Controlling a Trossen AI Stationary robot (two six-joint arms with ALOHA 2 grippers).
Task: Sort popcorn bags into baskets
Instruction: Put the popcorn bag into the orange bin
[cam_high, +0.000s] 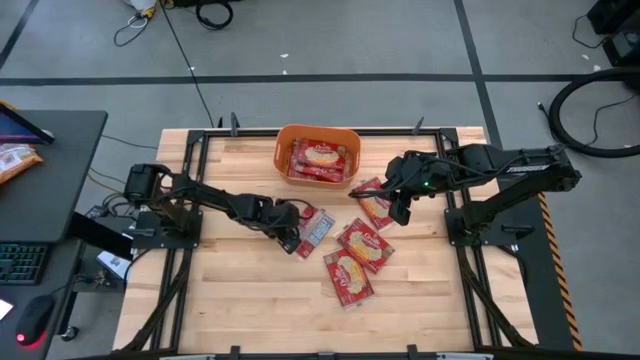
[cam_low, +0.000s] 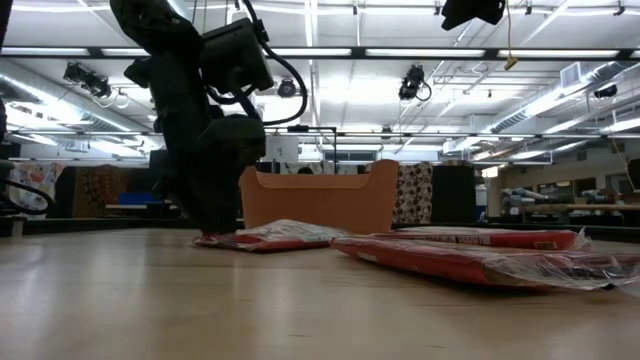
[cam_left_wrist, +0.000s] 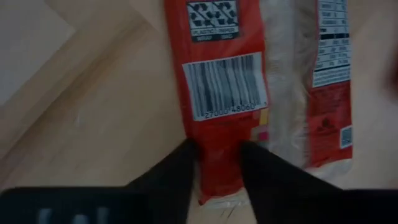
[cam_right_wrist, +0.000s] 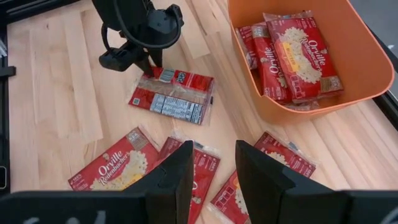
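Observation:
An orange basket (cam_high: 283, 150) stands at the table's far middle with several red popcorn bags (cam_right_wrist: 298, 50) inside. One bag (cam_high: 318, 228) lies barcode side up left of centre. My left gripper (cam_left_wrist: 217, 165) is down at that bag's left end, closing on it; it also shows in the low view (cam_low: 215, 225). Three more bags lie face up: one (cam_high: 372, 203) by the basket, two (cam_high: 365, 243) (cam_high: 348, 277) nearer. My right gripper (cam_right_wrist: 211, 177) hangs open above the bag by the basket, touching nothing. My left gripper is closing its two fingers on the back-up bag at the short end below the barcode (cam_left_wrist: 217, 146), the end toward the table's left. The fingers come from above, slanting in from the left. The bag still lies flat on the table (cam_low: 270, 237).
Black frame rails (cam_high: 190, 165) run along the table's left and right sides. A side desk on the left holds a keyboard (cam_high: 20, 262), a mouse and an orange snack bag (cam_high: 15, 160). Bare wood lies along the near edge (cam_high: 250, 310).

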